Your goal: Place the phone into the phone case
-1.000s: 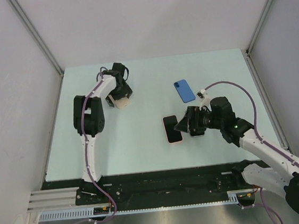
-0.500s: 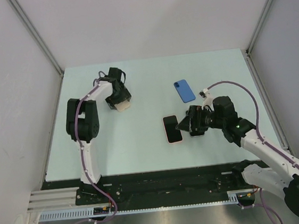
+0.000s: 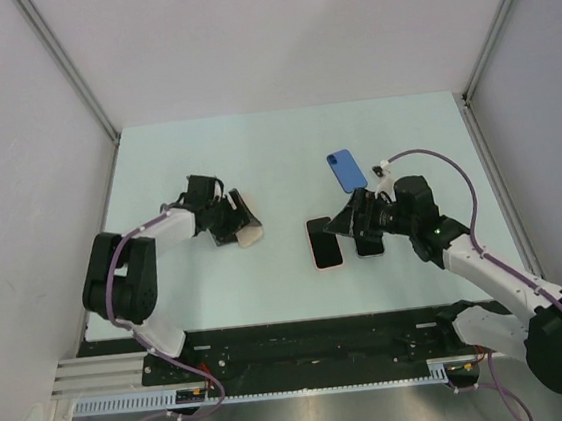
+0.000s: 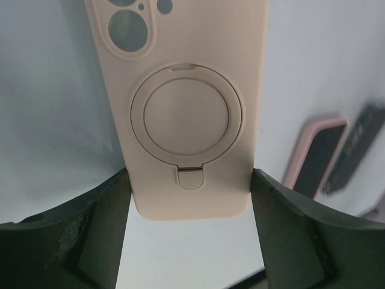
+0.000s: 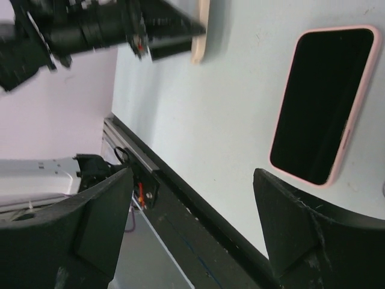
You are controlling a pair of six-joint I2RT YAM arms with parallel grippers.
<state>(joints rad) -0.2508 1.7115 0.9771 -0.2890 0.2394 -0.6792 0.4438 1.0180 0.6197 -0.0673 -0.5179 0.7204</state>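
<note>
overhead view, two close wrist views

The beige rectangular phone case [image 4: 186, 60] is seen as smooth, matt, rubbery-looking plastic. The pink-edged phone [image 5: 322, 105] is fronted by a glossy, glass-like black screen. The fingers [image 4: 66, 241] of the left gripper [image 4: 189, 174] are made of black plastic, matt and faintly grainy. The pale green table [image 3: 275, 151] is finished matt and smooth.

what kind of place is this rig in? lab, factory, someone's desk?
Probably a lab robot cell: plain white panels on aluminium posts box in a pale green table, with a black mounting rail along its near edge.
</note>
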